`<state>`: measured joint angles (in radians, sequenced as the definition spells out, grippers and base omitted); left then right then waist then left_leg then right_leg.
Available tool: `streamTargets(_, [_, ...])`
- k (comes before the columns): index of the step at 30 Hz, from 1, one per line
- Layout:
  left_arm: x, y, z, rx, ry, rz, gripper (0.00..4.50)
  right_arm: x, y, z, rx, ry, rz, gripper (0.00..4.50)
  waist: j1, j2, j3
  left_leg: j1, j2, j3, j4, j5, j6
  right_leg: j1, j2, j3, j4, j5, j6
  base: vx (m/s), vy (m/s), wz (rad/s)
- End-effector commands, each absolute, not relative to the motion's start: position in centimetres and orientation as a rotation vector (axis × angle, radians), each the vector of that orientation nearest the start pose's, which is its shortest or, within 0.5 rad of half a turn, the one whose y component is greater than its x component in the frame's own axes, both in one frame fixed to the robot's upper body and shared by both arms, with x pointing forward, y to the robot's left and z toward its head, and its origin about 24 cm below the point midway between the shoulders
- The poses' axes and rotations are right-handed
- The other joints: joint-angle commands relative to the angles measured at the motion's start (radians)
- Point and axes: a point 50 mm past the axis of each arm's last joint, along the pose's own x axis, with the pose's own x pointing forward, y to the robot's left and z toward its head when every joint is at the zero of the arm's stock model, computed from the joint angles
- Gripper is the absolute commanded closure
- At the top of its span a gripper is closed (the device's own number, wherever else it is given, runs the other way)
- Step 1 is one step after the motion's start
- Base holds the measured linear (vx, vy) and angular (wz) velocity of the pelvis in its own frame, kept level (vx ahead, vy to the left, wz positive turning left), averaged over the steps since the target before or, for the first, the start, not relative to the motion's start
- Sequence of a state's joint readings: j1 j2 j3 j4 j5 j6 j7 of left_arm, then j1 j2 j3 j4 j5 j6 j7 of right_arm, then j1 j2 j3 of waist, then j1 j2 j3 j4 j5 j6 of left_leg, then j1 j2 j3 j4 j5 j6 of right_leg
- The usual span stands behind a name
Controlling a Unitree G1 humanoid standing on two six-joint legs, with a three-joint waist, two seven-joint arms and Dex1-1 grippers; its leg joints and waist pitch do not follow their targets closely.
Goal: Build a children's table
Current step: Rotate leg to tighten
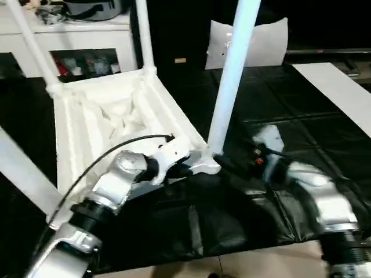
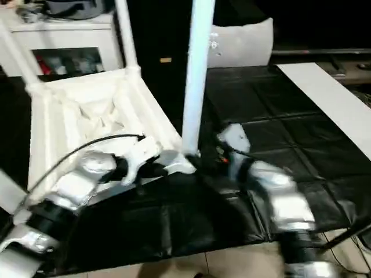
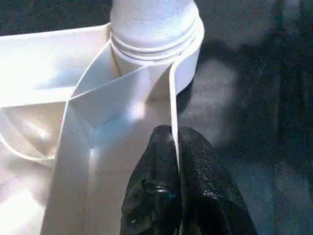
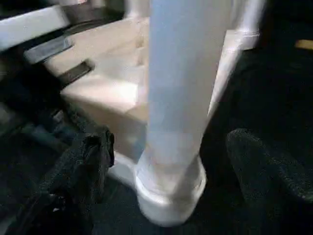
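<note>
The left gripper [image 3: 175, 147] pinched the table top's [image 1: 104, 116] thin rim. The right gripper's [image 4: 171, 161] jaws stood wide open, a leg [image 4: 183, 83] between them.

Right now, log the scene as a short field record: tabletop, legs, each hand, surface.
tabletop: upside down, ribbed underside up, on the black mat
legs: four stand in corner sockets; nearest leg upright in the near corner
left hand: shut on the tabletop's rim beside that corner
right hand: open, one finger on each side of the nearest leg's base
background: white cabinet
</note>
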<state>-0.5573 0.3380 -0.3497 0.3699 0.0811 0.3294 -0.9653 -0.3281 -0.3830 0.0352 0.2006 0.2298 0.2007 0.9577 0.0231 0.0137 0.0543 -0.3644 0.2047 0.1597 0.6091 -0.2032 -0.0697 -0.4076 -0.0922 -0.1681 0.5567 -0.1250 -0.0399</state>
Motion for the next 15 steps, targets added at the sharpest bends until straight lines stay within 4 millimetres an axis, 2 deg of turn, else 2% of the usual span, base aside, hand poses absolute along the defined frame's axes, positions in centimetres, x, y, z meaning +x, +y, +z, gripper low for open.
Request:
streamTargets(1, [30.9, 10.3, 6.6, 0.552, 0.412, -1.265, 4.5, 28.9, -16.8, 7.8, -0.128, 0.15, 1.083, 0.55, 0.005, -0.004, -0.076, 0.005, 0.027, -0.004, -0.066, -0.185, 0.095, 0.069, -0.065, 0.059, -0.072, -0.406, -0.088, 0.0, 0.0, 0.0])
streamTargets(5, [29.9, 10.7, 6.2, 0.602, 0.422, -1.378, 4.5, 28.6, -17.2, 7.6, -0.134, 0.182, 1.173, 0.55, 0.017, -0.005, -0.075, 0.009, 0.03, -0.002, -0.066, -0.178, 0.092, 0.064, -0.066, 0.062, -0.072, -0.409, -0.098, 0.0, 0.0, 0.0])
streamTargets(6, [29.3, 10.7, 6.0, 0.624, 0.418, -1.442, 4.5, 28.5, -17.3, 7.4, -0.138, 0.198, 1.212, 0.55, 0.023, -0.006, -0.077, 0.014, 0.032, -0.002, -0.067, -0.174, 0.09, 0.063, -0.066, 0.065, -0.065, -0.385, -0.114, 0.0, 0.0, 0.0])
streamTargets(8, [28.9, 10.7, 6.0, 0.631, 0.418, -1.479, 4.5, 28.4, -17.3, 7.3, -0.137, 0.215, 1.235, 0.55, 0.025, -0.006, -0.074, 0.012, 0.034, -0.002, -0.07, -0.183, 0.089, 0.064, -0.064, 0.065, -0.065, -0.386, -0.116, 0.0, 0.0, 0.0])
streamTargets(9, [28.7, 10.7, 5.9, 0.635, 0.417, -1.507, 4.5, 28.3, -17.4, 7.1, -0.134, 0.231, 1.256, 0.55, 0.034, -0.008, -0.074, 0.017, 0.035, -0.001, -0.071, -0.191, 0.083, 0.062, -0.067, 0.067, -0.065, -0.401, -0.116, 0.0, 0.0, 0.0])
streamTargets(10, [28.5, 10.7, 5.9, 0.642, 0.418, -1.524, 4.5, 28.3, -17.4, 7.0, -0.14, 0.239, 1.266, 0.71, 0.036, -0.008, -0.073, 0.019, 0.035, 0.0, -0.071, -0.196, 0.08, 0.06, -0.065, 0.067, -0.066, -0.407, -0.115, 0.0, 0.0, 0.0])
streamTargets(11, [28.3, 10.7, 5.8, 0.655, 0.413, -1.553, 4.5, 28.3, -17.4, 6.9, -0.143, 0.252, 1.289, 0.81, 0.037, -0.012, -0.073, 0.021, 0.036, 0.001, -0.072, -0.2, 0.077, 0.059, -0.066, 0.068, -0.067, -0.412, -0.115, 0.0, 0.0, 0.0])
streamTargets(14, [28.0, 10.7, 5.8, 0.677, 0.409, -1.59, 4.5, 28.2, -17.3, 6.7, -0.144, 0.265, 1.328, 0.81, 0.042, -0.013, -0.07, 0.026, 0.035, 0.005, -0.073, -0.213, 0.066, 0.056, -0.066, 0.073, -0.07, -0.454, -0.105, 0.0, 0.0, 0.0])
streamTargets(15, [27.9, 10.8, 5.8, 0.688, 0.408, -1.605, 4.5, 28.1, -17.2, 6.7, -0.134, 0.271, 1.355, 1.07, 0.041, -0.015, -0.071, 0.024, 0.035, 0.005, -0.074, -0.212, 0.065, 0.057, -0.066, 0.074, -0.069, -0.454, -0.104, 0.0, 0.0, 0.0])
